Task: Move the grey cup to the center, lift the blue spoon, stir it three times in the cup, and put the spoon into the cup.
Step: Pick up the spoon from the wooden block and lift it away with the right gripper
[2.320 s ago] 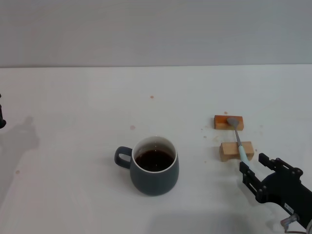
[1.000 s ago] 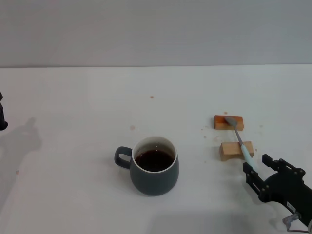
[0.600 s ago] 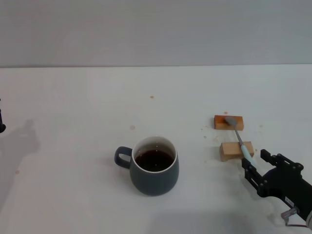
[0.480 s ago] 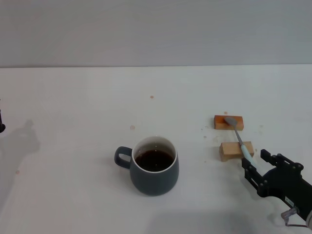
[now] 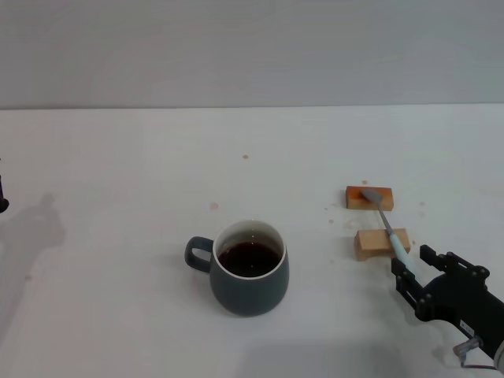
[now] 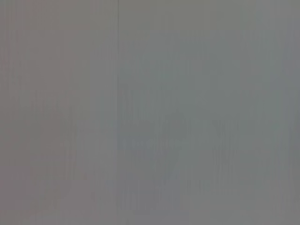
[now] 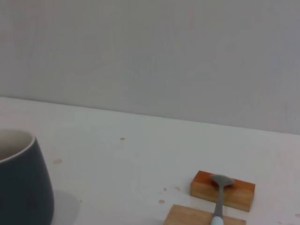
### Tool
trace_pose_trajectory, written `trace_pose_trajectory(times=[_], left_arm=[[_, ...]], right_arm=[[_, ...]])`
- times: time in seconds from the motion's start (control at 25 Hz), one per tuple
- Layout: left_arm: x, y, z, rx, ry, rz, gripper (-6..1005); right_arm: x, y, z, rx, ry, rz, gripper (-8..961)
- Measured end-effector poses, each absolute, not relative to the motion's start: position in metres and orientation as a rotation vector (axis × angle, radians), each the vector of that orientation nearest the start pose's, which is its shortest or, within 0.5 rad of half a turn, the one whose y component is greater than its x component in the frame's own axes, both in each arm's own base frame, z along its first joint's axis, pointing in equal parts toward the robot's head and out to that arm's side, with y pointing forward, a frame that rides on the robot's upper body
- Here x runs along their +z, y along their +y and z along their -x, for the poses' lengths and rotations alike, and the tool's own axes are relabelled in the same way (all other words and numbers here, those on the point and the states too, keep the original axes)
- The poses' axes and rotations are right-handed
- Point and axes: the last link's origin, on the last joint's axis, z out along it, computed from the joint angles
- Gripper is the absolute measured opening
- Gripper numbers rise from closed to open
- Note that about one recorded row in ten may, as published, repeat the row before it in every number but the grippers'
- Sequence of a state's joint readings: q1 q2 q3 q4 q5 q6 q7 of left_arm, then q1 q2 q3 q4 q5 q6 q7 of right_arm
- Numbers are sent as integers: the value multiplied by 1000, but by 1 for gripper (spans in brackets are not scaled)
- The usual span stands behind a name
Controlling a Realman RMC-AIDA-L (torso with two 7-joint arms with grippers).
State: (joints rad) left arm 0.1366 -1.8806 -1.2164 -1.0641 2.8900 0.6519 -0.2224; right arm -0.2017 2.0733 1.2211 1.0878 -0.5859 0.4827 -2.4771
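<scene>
The grey cup (image 5: 249, 271) stands mid-table with dark liquid inside and its handle toward my left; its side also shows in the right wrist view (image 7: 21, 185). The blue spoon (image 5: 388, 227) lies across two wooden blocks, bowl on the far one, pale handle pointing toward me. In the right wrist view the spoon (image 7: 218, 194) runs over the same blocks. My right gripper (image 5: 412, 264) sits open at the near right, its fingers on either side of the handle's end. A dark bit of my left gripper (image 5: 2, 197) shows at the table's far left edge.
The far wooden block (image 5: 369, 197) is orange-brown and the near wooden block (image 5: 381, 242) is paler. Both stand right of the cup. Small brown spots (image 5: 245, 157) mark the white table. A plain grey wall runs behind it.
My right gripper has shifted a little back and forth around the spoon handle's end. The spoon stays on the blocks, and the cup has not moved.
</scene>
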Motion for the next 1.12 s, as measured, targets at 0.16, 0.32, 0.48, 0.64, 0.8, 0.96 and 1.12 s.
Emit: trace_pose_trajectory(times=[0.16,0.32,0.48,0.64,0.8,0.96,1.12], left_arm=[[49,269,335,-611,-630,1644,-3],[49,269,334,-612,-630,1643,-3],[48,269,334,-613,-631,1643,-3],[48,269,334,-614,-631,1642,-3],[49,270,333,-618,-629,1638,-3],[50,270,333,-619,-628,1637,-3],[50,271,332,-623,-625,1636,-3]], right_arm=[[-62,237,-302,444,694,2054,493],[-62,238,-301,447,690,2053,436],[-61,239,-300,450,686,2053,357],[-59,240,-301,448,683,2047,266],[-59,241,-300,449,679,2047,198],[-59,241,-299,451,676,2047,194],[-58,243,-298,455,671,2049,189]])
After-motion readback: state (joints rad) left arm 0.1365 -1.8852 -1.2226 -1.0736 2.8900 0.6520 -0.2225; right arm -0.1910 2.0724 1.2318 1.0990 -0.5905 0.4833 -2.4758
